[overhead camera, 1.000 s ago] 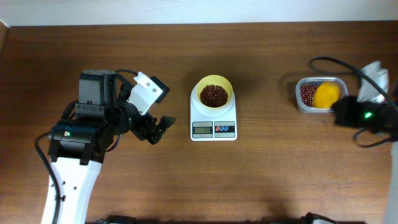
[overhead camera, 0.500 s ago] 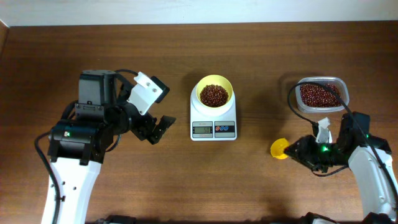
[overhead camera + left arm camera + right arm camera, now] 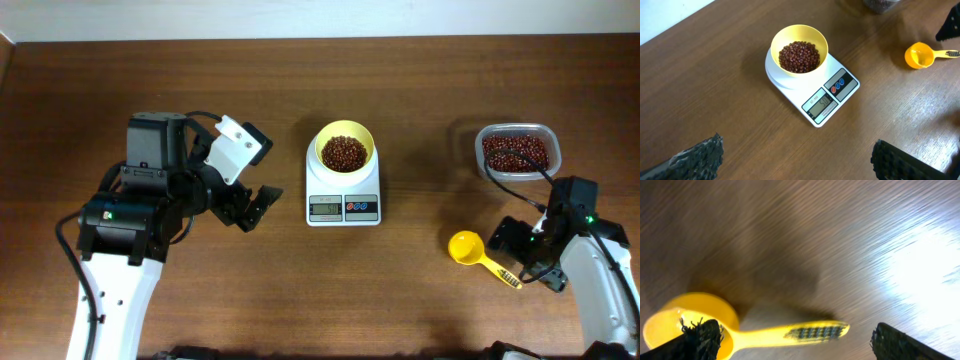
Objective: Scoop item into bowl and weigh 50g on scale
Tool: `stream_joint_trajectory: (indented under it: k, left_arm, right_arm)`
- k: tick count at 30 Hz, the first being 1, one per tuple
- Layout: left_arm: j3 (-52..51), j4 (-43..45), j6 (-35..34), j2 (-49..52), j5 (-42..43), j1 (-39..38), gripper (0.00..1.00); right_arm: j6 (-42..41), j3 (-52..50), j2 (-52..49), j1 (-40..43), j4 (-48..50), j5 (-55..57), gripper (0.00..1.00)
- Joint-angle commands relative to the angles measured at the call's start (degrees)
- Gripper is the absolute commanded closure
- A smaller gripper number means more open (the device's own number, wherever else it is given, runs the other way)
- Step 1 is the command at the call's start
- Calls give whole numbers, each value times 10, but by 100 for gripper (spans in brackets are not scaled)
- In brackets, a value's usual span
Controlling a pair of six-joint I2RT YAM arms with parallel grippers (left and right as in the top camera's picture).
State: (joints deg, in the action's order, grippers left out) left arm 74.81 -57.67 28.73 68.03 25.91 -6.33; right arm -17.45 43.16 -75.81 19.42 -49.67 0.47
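Found the beans [image 3: 343, 152] heaped loosely, with no clear long axis, inside the pale yellow bowl [image 3: 345, 128]. Found that bowl seated on the far part of the white scale [image 3: 343, 192], near the middle of the desk [image 3: 300, 300]. Noted the scale's long axis running away from the robot, grey display and red and blue buttons facing the near edge. Read about 50 on the display and SF-400 on the small label above it. Saw the left claw [image 3: 252, 207] spread apart and empty, left of the scale. Saw a yellow scoop [image 3: 465, 247] lying on the desk to the right, handle pointing toward the right claw [image 3: 790, 339], spread apart near that handle without clamping it. Spotted more beans in a clear tub [image 3: 517, 150] beyond.
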Motion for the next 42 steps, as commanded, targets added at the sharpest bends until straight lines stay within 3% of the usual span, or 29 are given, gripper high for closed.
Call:
stream_joint_trajectory:
  k: [1, 6, 11, 15, 17, 20, 28, 36, 39, 42]
  left_arm:
    - [10, 1, 7, -2, -2, 2, 1]
    - [10, 1, 7, -2, -2, 2, 1]
    - [10, 1, 7, -2, -2, 2, 1]
    - [10, 1, 7, -2, -2, 2, 1]
    - [10, 1, 7, -2, -2, 2, 1]
    - [10, 1, 7, -2, -2, 2, 1]
    - [10, 1, 7, -2, -2, 2, 1]
    - [10, 1, 7, -2, -2, 2, 1]
    - [10, 1, 7, -2, -2, 2, 1]
    - [10, 1, 7, -2, -2, 2, 1]
  right_arm:
    - [-17, -1, 4, 2, 36, 73, 1]
    - [-7, 42, 16, 1, 75, 62, 1]
    - [108, 124, 86, 1, 99, -91, 1]
    - [126, 134, 146, 1, 151, -119, 1]
    - [198, 134, 153, 1, 155, -143, 1]
    - [294, 134, 153, 1, 156, -298, 1]
    - [305, 134, 155, 1, 221, -529, 1]
    - [290, 136, 268, 2, 225, -520, 1]
    - [290, 136, 358, 2, 137, -457, 1]
    - [290, 136, 412, 2, 104, -472, 1]
